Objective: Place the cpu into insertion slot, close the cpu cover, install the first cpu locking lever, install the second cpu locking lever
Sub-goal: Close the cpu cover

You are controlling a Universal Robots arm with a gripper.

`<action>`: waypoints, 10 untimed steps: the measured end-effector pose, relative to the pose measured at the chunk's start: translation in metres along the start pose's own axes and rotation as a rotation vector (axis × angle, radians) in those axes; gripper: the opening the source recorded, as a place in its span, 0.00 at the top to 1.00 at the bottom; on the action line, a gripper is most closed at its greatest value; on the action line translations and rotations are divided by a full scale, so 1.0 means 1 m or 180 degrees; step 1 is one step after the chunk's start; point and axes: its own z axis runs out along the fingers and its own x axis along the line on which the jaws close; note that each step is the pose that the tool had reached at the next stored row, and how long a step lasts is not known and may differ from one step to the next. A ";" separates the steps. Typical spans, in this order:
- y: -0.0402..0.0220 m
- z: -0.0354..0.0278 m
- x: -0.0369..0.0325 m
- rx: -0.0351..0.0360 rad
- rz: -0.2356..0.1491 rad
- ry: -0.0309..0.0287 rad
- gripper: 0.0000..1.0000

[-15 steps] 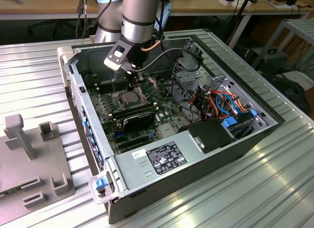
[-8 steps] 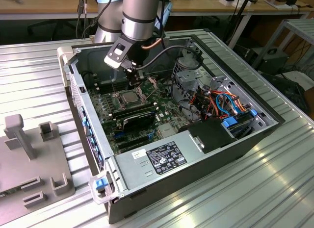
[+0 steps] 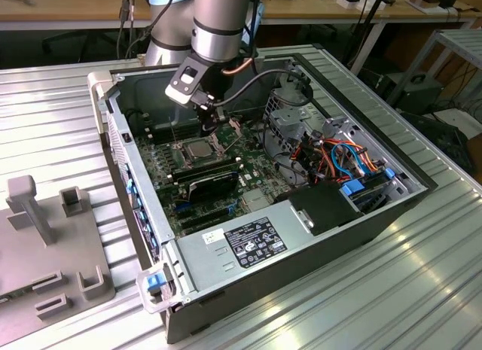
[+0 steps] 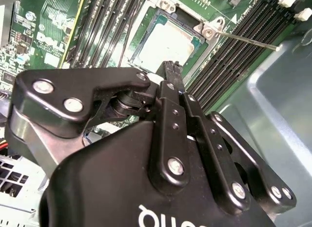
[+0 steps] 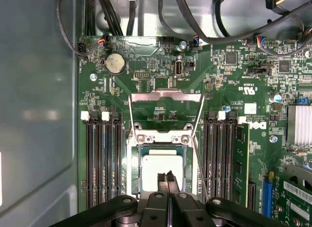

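The black jaws sit closest to the lens in both wrist views, their fingertips (image 5: 162, 180) pressed together with nothing between them. Just beyond the tips lies the cpu (image 5: 161, 169), silver-grey face up, seated flat in the insertion slot (image 5: 137, 161) on the green circuit board (image 5: 156, 66). Whether the tips touch the chip cannot be told. The cpu cover (image 5: 165, 96) is swung open and stands back from its hinge at the slot's edge away from the jaws, so the board shows through its cut-out. A thin locking lever (image 4: 248, 41) juts free from a corner of the slot, over the long black memory slots (image 5: 102, 158) that flank it on both sides. In the exterior view the arm (image 3: 218, 26) reaches down into an open computer case (image 3: 316, 252) lying on the ridged metal desk (image 3: 422, 290).
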 end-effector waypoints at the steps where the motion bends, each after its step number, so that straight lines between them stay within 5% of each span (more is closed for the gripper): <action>1: 0.0000 -0.0014 -0.0001 0.0000 0.0000 -0.0001 0.89; 7: 0.0010 -0.0095 -0.0001 0.0000 0.0000 -0.0016 0.89; 10: 0.0102 -0.0103 -0.0002 0.0000 0.0000 -0.0018 0.89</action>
